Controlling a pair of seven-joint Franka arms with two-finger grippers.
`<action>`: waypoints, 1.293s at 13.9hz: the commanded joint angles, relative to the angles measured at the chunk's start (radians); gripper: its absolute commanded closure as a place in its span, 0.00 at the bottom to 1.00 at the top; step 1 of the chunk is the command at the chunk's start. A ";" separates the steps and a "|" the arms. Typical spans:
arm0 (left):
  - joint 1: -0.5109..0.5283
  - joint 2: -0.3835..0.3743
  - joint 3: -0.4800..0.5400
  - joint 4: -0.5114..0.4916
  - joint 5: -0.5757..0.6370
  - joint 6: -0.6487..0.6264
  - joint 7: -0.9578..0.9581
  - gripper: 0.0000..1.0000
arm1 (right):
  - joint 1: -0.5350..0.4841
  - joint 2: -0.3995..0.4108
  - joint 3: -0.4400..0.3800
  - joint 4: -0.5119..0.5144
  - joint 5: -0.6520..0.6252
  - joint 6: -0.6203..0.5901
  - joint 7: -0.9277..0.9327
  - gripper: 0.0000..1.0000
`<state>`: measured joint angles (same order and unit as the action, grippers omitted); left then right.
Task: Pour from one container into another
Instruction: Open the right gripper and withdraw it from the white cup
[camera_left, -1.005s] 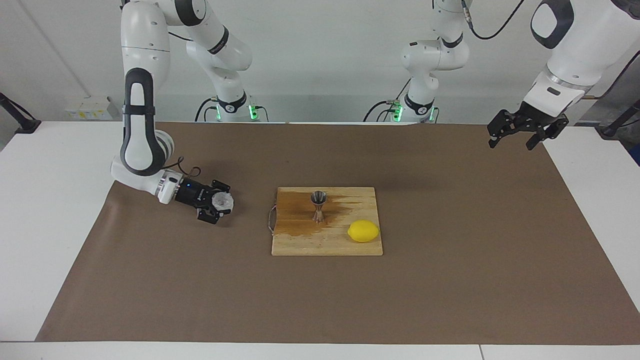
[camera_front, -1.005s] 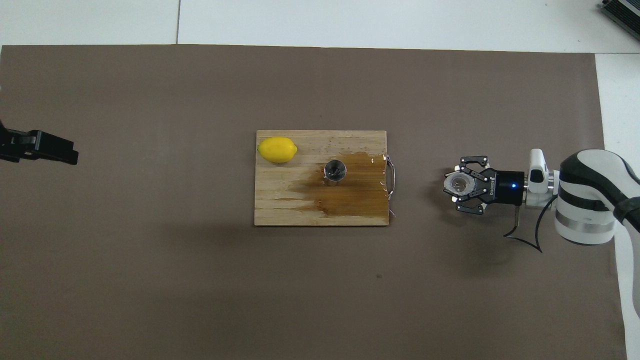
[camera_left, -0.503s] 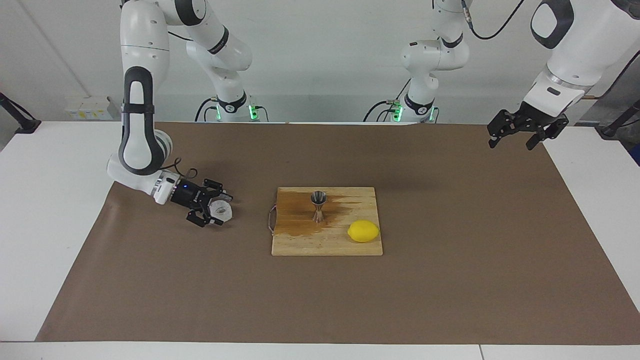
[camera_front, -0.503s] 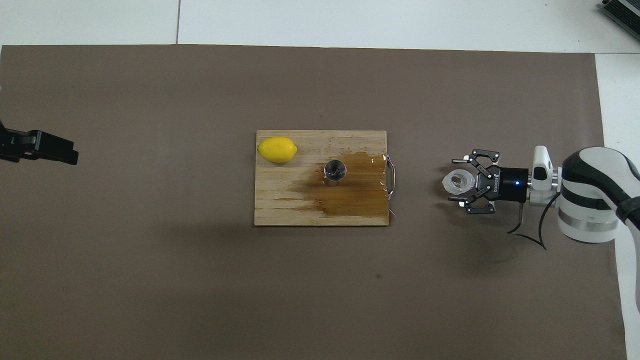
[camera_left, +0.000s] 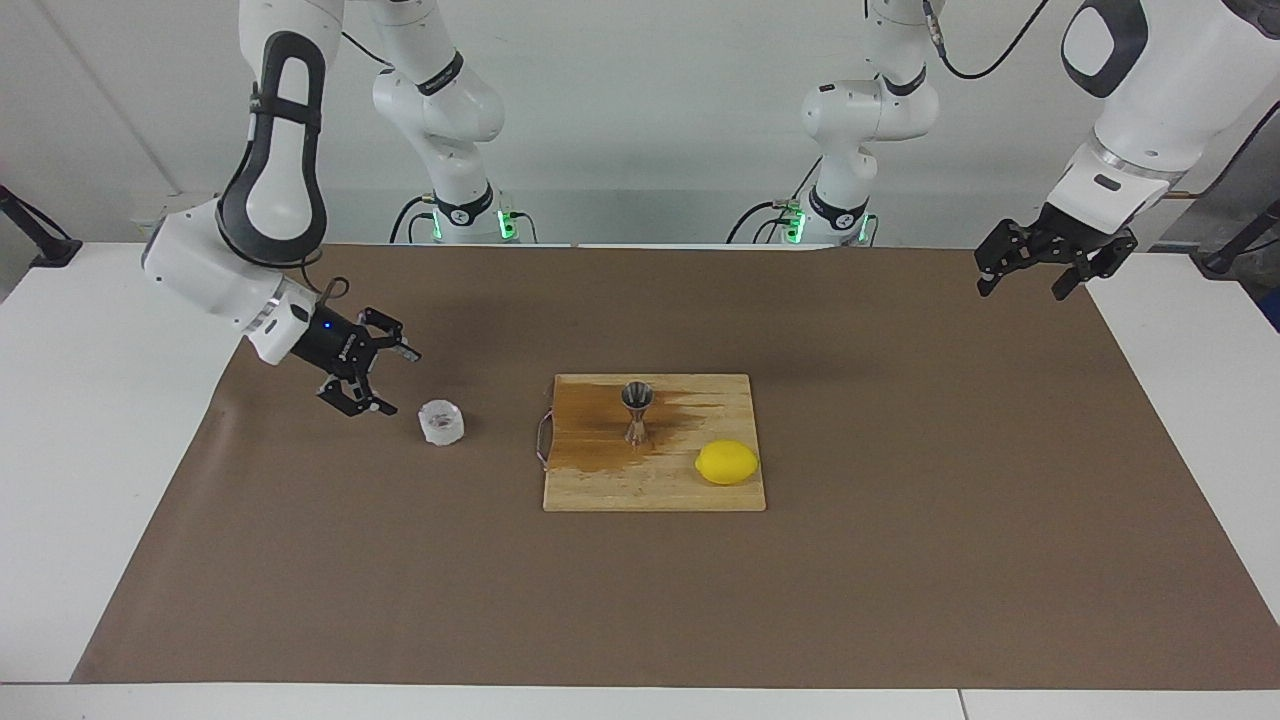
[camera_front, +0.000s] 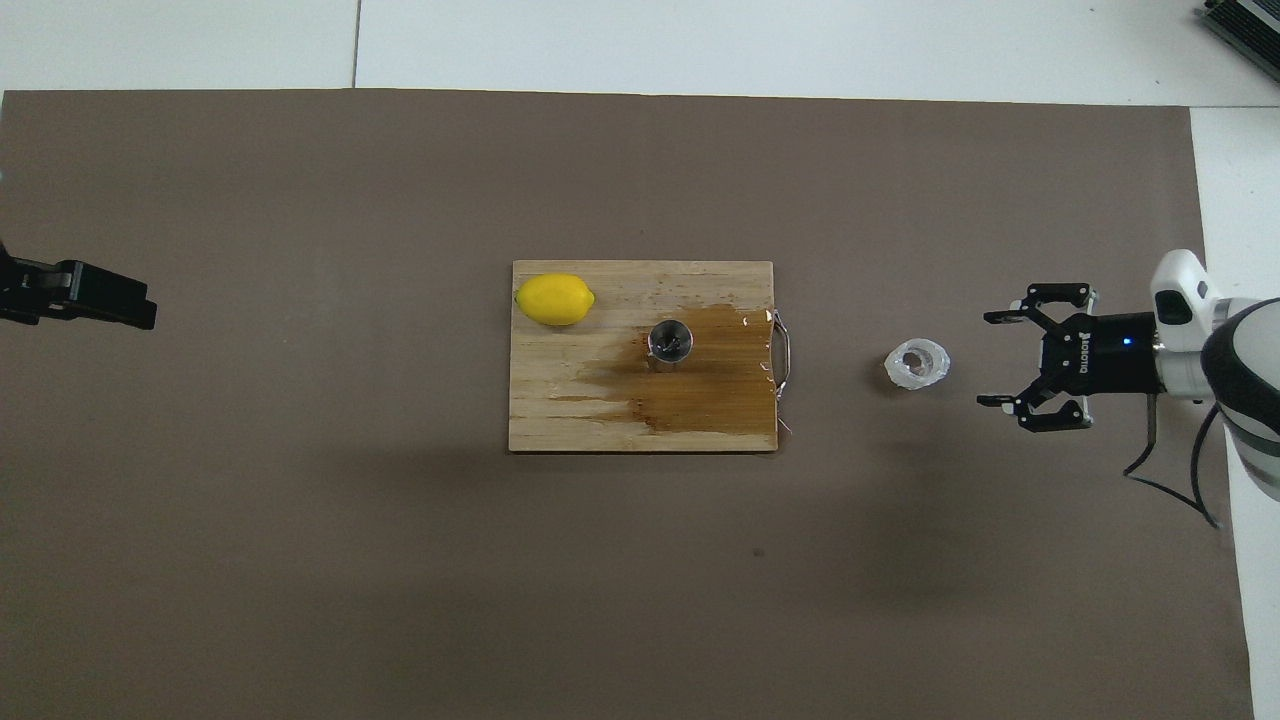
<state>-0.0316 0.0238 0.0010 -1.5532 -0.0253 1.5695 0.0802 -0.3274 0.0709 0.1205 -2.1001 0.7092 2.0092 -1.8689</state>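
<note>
The small clear ribbed cup (camera_left: 441, 422) (camera_front: 916, 364) stands alone on the brown mat, between the board and the right arm's end of the table. My right gripper (camera_left: 395, 382) (camera_front: 990, 358) hangs open and empty just beside it, raised off the mat and clear of the cup. The steel hourglass jigger (camera_left: 637, 410) (camera_front: 670, 342) stands upright on the wooden cutting board (camera_left: 620, 490) (camera_front: 560, 400), in the middle of a wet brown stain. My left gripper (camera_left: 1030, 275) (camera_front: 105, 300) waits open in the air over the mat's edge at the left arm's end.
A yellow lemon (camera_left: 727, 462) (camera_front: 555, 299) lies on the board's corner, farther from the robots than the jigger. The board's metal handle (camera_left: 541, 440) (camera_front: 785, 350) points toward the cup. The brown mat (camera_left: 900, 560) covers most of the table.
My right gripper has opened, let go of the clear cup and pulled back and upward toward its own end. The cup stays on the mat. The left arm has not moved.
</note>
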 joint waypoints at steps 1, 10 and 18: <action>0.006 -0.031 -0.003 -0.036 0.013 0.007 0.004 0.00 | 0.024 -0.026 0.005 -0.017 -0.109 0.025 0.236 0.00; 0.006 -0.031 -0.003 -0.036 0.013 0.007 0.003 0.00 | 0.212 -0.103 0.014 0.049 -0.637 -0.001 1.420 0.00; 0.006 -0.031 -0.003 -0.036 0.013 0.007 0.004 0.00 | 0.249 -0.077 0.001 0.454 -0.618 -0.487 2.036 0.00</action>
<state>-0.0316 0.0237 0.0010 -1.5532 -0.0253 1.5695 0.0801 -0.0391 -0.0309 0.1305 -1.7583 0.0238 1.5905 0.1394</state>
